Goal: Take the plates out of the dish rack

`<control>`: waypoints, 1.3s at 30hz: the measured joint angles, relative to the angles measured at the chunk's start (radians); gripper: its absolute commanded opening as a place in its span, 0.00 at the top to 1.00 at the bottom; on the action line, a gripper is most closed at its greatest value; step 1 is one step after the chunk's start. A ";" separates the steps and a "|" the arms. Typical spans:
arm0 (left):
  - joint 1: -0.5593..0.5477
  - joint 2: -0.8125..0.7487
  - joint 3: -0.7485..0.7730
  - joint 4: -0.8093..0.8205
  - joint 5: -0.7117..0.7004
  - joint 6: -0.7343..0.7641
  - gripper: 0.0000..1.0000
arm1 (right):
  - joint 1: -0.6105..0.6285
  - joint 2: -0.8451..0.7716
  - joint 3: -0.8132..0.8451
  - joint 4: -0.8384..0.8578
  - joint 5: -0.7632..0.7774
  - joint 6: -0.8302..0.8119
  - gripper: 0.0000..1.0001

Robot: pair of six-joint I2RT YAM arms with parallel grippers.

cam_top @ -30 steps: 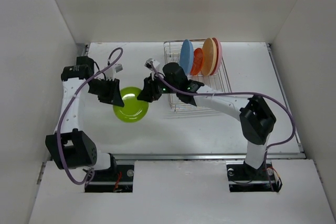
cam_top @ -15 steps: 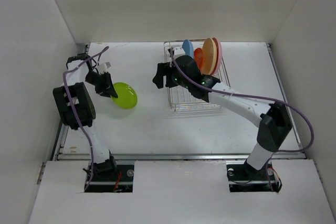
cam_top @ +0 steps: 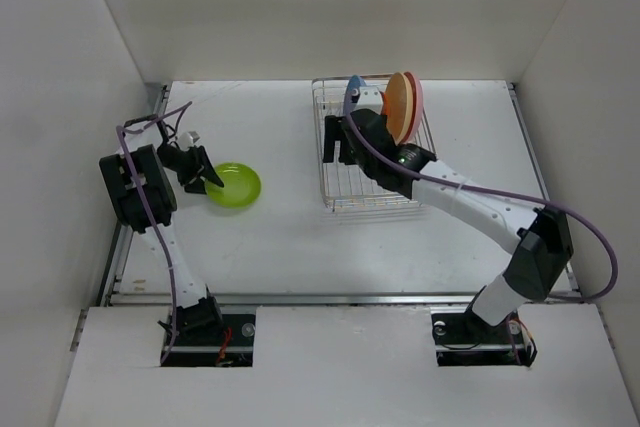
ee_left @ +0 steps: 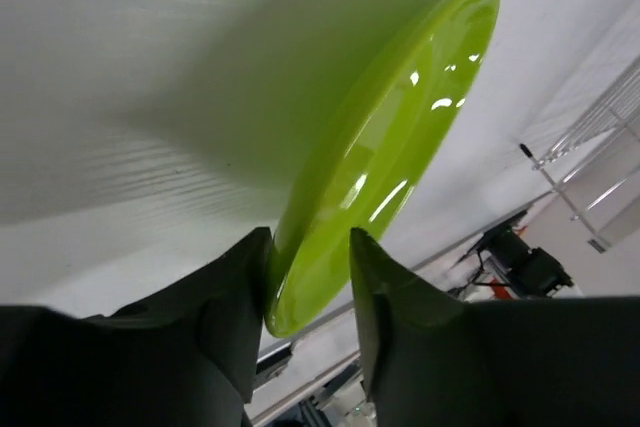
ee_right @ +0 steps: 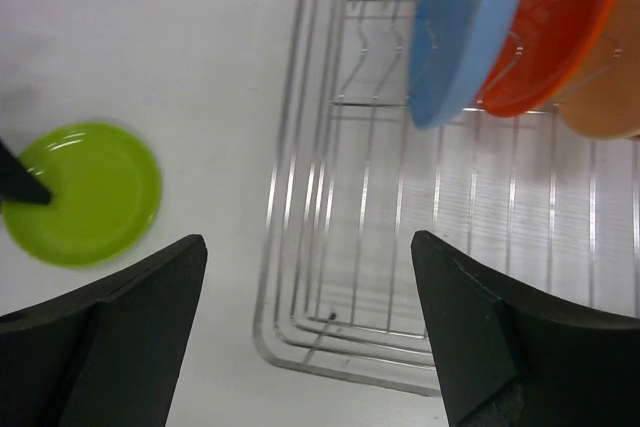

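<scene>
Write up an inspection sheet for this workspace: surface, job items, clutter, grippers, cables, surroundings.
Surface: white table, no marks seen.
Job's things: green plate is out of the dish rack, on the table's left side. Blue plate, orange-red plate, yellow-orange plate and pink plate stand on edge in the rack.
Clutter: nothing seen.
Grippers: left gripper is letting go of the green plate's rim. Right gripper is open and empty above the rack.
Cables: purple cables loop along both arms, clear of the plates.
Surroundings: plain white walls.

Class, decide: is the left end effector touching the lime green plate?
Touching. Left wrist view: the left end effector is letting go of the lime green plate's rim.
</scene>
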 measured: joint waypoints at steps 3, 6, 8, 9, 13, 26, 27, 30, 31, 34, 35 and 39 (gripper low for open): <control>0.000 0.000 0.000 0.008 -0.031 -0.011 0.52 | -0.010 0.030 0.029 -0.037 0.085 0.002 0.09; -0.001 -0.003 -0.002 0.016 -0.062 -0.028 0.45 | -0.036 0.099 0.107 -0.074 0.171 0.004 0.08; -0.001 -0.012 -0.007 0.025 -0.085 -0.039 0.42 | -0.072 0.172 0.188 -0.096 0.210 0.004 0.08; -0.001 -0.018 -0.010 0.028 -0.099 -0.042 0.41 | -0.093 0.210 0.233 -0.102 0.222 0.004 0.08; -0.001 -0.078 -0.029 0.038 -0.166 -0.056 0.36 | -0.175 0.354 0.369 -0.117 0.229 0.003 0.08; -0.001 -0.411 -0.095 0.041 -0.297 -0.043 0.35 | -0.223 0.517 0.483 -0.177 0.308 -0.051 0.98; -0.001 -0.423 -0.095 0.039 -0.297 -0.036 0.34 | -0.220 0.509 0.477 -0.177 0.320 -0.054 0.99; -0.001 -0.443 -0.093 0.015 -0.295 -0.017 0.34 | -0.190 0.458 0.446 -0.183 0.381 -0.082 1.00; -0.001 -0.445 -0.091 0.005 -0.292 -0.011 0.34 | -0.180 0.438 0.443 -0.184 0.407 -0.092 1.00; -0.001 -0.445 -0.072 -0.025 -0.282 0.003 0.34 | -0.145 0.352 0.443 -0.182 0.511 -0.130 1.00; -0.001 -0.445 -0.064 -0.035 -0.276 0.007 0.34 | -0.133 0.320 0.446 -0.172 0.537 -0.140 1.00; -0.011 -0.454 -0.039 -0.064 -0.245 0.034 0.27 | -0.072 0.202 0.471 -0.109 0.642 -0.190 1.00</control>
